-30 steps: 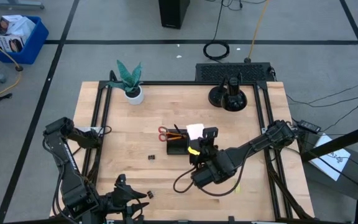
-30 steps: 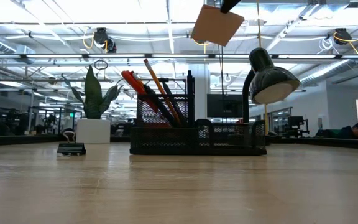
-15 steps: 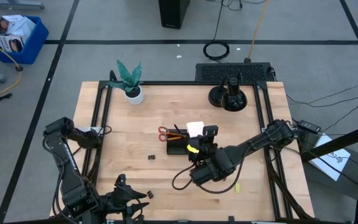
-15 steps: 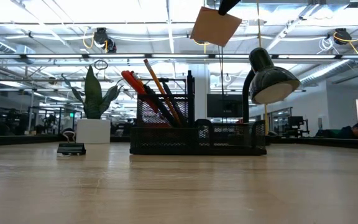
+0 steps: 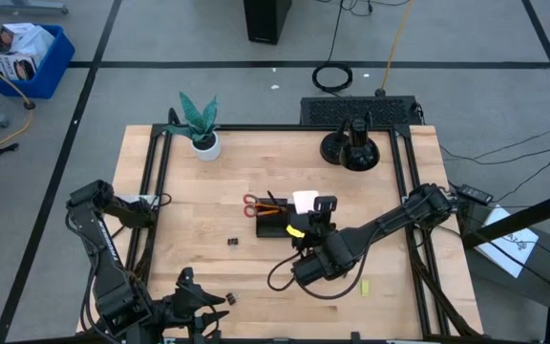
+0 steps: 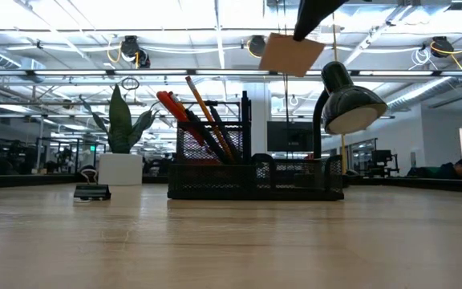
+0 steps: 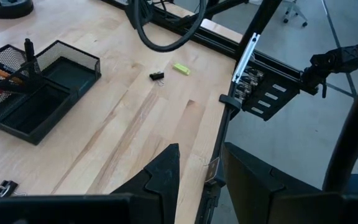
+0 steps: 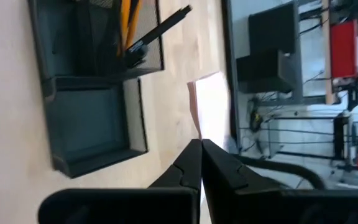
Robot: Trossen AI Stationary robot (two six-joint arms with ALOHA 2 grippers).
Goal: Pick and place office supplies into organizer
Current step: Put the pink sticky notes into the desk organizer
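Note:
The black mesh organizer [image 5: 273, 225] stands mid-table with orange pencils, black pens and red-handled scissors [image 6: 184, 112] upright in its taller left part. My right gripper [image 5: 315, 204] hangs above the organizer's right end, shut on a pale sticky-note pad [image 6: 291, 54]. My left gripper [image 7: 201, 180] waits open near the table's front-left edge, nothing between its fingers. One binder clip [image 5: 233, 242] lies left of the organizer, another [image 5: 230, 299] by the left gripper. A yellow-green piece [image 5: 364, 289] lies at the front right. My right gripper pinches the sticky-note pad by one edge [image 8: 197, 132] between its two shut fingers [image 8: 219, 168]. The fingers [image 6: 305, 28] come slanting down from above onto the pad's upper corner. The pad hangs tilted below them, clear of the organizer [image 8: 92, 74].
A potted green plant [image 5: 199, 124] stands at the far left. A round black stand base [image 5: 351, 148] sits at the far right. Black frame rails [image 5: 156, 191] run along the table's sides. Bare wood lies in front of the organizer.
My right gripper, still shut on the sticky-note pad, has sunk a little toward the organizer and drifted slightly toward the table's right edge. The pad has come lower with it, tipping a little.

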